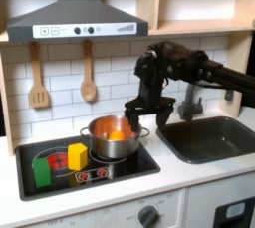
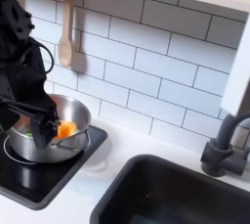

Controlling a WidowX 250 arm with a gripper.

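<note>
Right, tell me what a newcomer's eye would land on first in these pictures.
First the black gripper, poised over the silver pot on the toy stove, with an orange object inside the pot. Next, the yellow block and green block standing on the stove at the first exterior view's left. Then the dark sink at its right and two wooden utensils on the tiled wall.
</note>
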